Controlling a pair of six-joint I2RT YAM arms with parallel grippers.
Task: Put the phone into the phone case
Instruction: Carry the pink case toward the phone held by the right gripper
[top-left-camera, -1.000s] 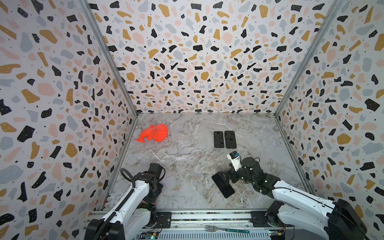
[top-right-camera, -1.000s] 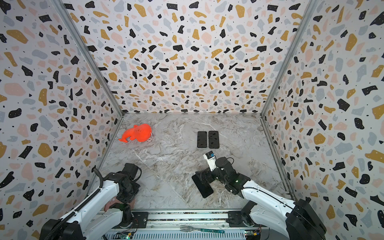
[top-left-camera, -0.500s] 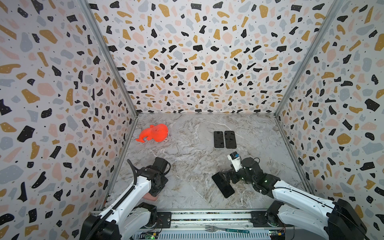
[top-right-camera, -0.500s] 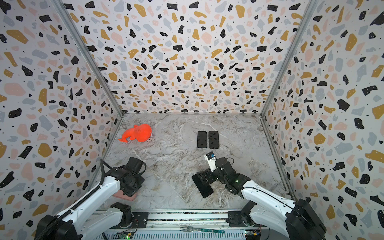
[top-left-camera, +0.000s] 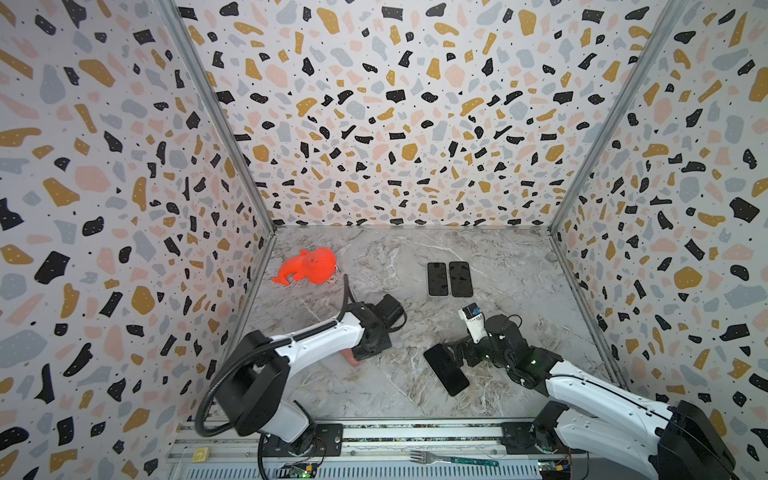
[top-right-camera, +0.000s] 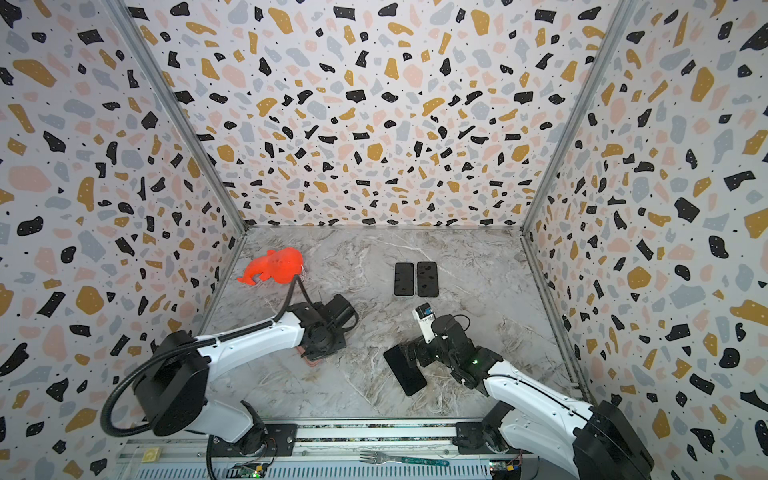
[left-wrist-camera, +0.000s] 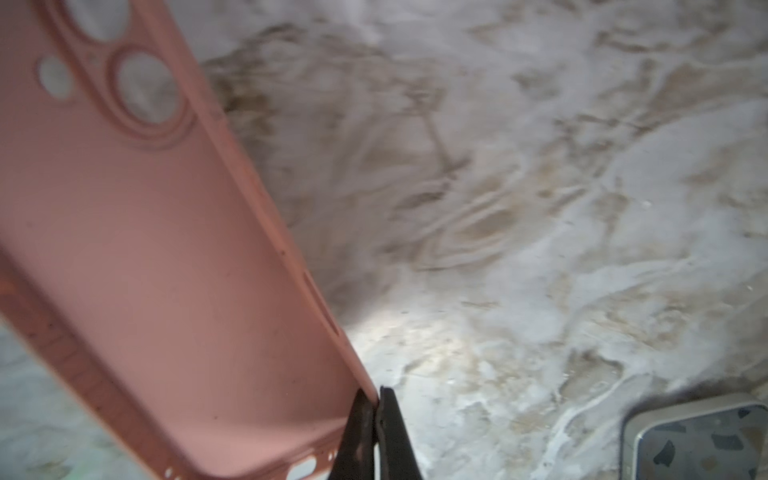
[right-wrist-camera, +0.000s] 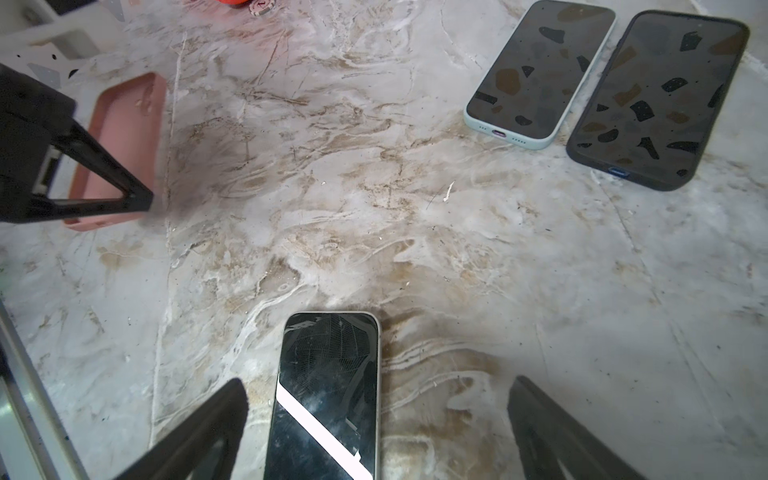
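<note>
Pinching the rim of the pink case (left-wrist-camera: 145, 249) at the corner beside its port cut-outs, the left pincer (left-wrist-camera: 376, 415) is fully closed, both dark fingers (left-wrist-camera: 395, 444) pressed together on the thin wall; the camera holes lie at the case's far end; whether the case is lifted clear of the desk (top-left-camera: 395, 399) or rests on it cannot be told. In both top views the case (top-left-camera: 352, 360) sits front left, mostly hidden under the left wrist, only a pink corner showing; the right wrist view shows it hollow side up. Right pincer (right-wrist-camera: 378, 384): spread wide, holding nothing; its fingers (right-wrist-camera: 199, 436) stand either side of one end of the phone (right-wrist-camera: 328, 395), with a gap on each side, the phone lying nearer one finger; in both top views the phone (top-left-camera: 446, 369) lies flat, cracked screen up, front right of middle, skewed to the desk edges and well apart from the case. Behind it, towards the back of the desk, a blue-cased phone (right-wrist-camera: 540, 75) and a dark-cased phone (right-wrist-camera: 660, 99) lie side by side, nearly touching, screens up; at back left an orange toy (top-left-camera: 309, 267) lies near the wall (top-left-camera: 124, 208); off the desk, a fork (top-left-camera: 451, 459) rests on the front rail (top-left-camera: 415, 432).
</note>
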